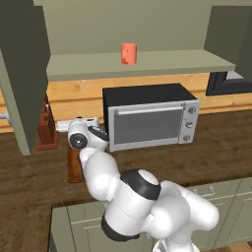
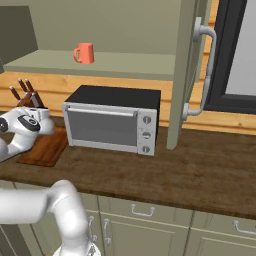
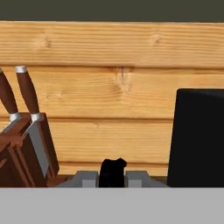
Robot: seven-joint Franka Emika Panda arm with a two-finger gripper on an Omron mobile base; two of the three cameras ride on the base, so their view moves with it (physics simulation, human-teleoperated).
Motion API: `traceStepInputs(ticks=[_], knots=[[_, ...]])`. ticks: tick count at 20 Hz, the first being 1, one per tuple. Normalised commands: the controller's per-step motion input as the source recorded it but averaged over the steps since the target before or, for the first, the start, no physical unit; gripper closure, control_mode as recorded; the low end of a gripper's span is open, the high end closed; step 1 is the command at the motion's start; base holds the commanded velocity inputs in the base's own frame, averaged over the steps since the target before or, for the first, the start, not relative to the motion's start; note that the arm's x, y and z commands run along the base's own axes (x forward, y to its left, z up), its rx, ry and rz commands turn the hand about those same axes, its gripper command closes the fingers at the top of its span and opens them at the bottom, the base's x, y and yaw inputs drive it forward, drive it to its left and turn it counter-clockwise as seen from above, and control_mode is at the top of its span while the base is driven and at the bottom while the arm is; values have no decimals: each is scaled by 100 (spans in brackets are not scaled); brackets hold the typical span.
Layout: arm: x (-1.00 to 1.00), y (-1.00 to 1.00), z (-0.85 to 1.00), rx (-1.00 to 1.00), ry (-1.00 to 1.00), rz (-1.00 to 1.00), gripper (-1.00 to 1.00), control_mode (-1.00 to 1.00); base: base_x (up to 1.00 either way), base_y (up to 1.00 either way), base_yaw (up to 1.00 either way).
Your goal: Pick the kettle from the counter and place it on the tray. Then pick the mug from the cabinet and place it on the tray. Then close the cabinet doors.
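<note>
- Your gripper [image 3: 113, 177] has its fingers nearly together, pinched on a thin black piece [image 3: 112, 171] standing between the tips; it looks like the kettle's handle, but the kettle body is hidden, so you can't confirm it.
- In the base views your hand sits low at the left, over the tray [image 2: 44, 148], beside the oven [image 1: 150, 120].
- The tray lies flat on the counter [image 2: 200, 170], left of the oven, with the knife block [image 3: 26, 153] just behind it against the wooden wall strip [image 3: 109, 92].
- The hand view faces the wall strip, with knife handles at left and the oven's black side at right.
- The mug [image 1: 129, 53] stands upright on the pale shelf [image 1: 147, 64] inside the cabinet, above the oven, well apart from your hand.
- The cabinet doors are swung open: left door [image 1: 22, 74] at the scene's left, right door [image 2: 187, 70] at the right, silver handle [image 2: 205, 70] facing you.
- Nothing but your hand shows on the tray's visible part.
</note>
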Motion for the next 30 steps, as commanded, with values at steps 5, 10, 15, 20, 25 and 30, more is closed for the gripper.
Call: traceStepInputs(ticks=[5, 10, 15, 20, 25, 30], knots=[[28, 0, -7, 0, 0, 0, 100, -100, 0, 0, 0], [22, 0, -8, 0, 0, 0, 100, -100, 0, 0, 0], [9, 0, -15, 0, 2, 0, 100, -100, 0, 0, 0], [1, 0, -26, 0, 9, 0, 100, -100, 0, 0, 0], [12, 0, -15, 0, 3, 0, 100, -100, 0, 0, 0], [20, -1, -2, -8, 0, 0, 100, -100, 0, 0, 0]])
